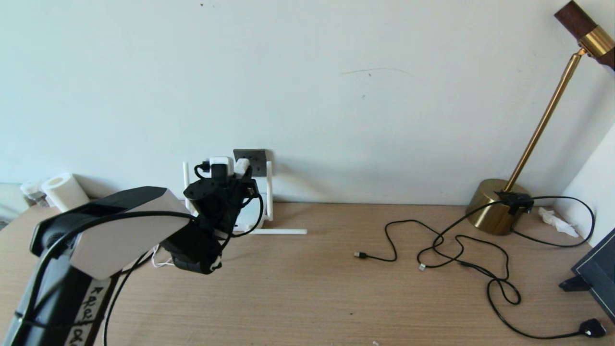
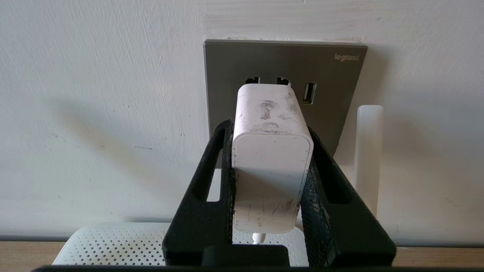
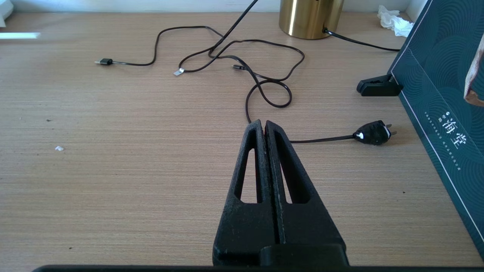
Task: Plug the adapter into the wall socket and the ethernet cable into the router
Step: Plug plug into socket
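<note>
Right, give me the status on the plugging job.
Nothing finished yet. In hand: the left gripper holds the adapter at the socket; whether it is seated is hidden. Left: the router cable; no thick ethernet cable shows. The right gripper idles shut over the desk.

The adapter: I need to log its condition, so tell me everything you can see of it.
The adapter is a small white rounded block, plastic by its look, its faces scuffed with grey marks. A thin white cord leaves its rear end. The left gripper holds it by both sides, jaws shut on it, nose pointing at the socket on the wall, above the router. Whether its pins are in cannot be seen.
</note>
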Tool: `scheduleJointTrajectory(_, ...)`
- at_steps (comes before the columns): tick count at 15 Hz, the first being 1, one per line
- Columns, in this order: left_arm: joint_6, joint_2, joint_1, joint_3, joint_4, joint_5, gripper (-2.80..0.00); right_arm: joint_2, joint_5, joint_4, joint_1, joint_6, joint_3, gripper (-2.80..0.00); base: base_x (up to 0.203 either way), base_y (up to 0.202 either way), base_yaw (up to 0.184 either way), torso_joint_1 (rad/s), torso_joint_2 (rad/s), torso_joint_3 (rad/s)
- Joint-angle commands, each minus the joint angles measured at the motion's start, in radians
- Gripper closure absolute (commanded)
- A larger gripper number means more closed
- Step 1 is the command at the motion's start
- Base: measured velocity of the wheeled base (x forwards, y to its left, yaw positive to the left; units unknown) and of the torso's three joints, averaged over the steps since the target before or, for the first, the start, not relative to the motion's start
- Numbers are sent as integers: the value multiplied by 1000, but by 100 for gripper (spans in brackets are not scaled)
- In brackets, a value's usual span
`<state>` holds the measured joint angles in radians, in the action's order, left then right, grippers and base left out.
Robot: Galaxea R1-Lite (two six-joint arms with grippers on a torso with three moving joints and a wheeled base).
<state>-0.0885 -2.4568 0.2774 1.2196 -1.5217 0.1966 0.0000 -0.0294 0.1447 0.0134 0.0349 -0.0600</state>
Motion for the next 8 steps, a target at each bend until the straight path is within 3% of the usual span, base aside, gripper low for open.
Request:
scheduleJointTrajectory(1, 0, -4, 0, 1, -8, 1, 0, 0, 0, 1, 0, 0, 0, 0, 0, 0, 0, 0, 0, 0)
scheduleJointTrajectory(8, 0, -19, 0, 52, -8, 1, 0, 0, -1, 1, 0, 0, 0, 0, 0, 0, 0, 0, 0, 0)
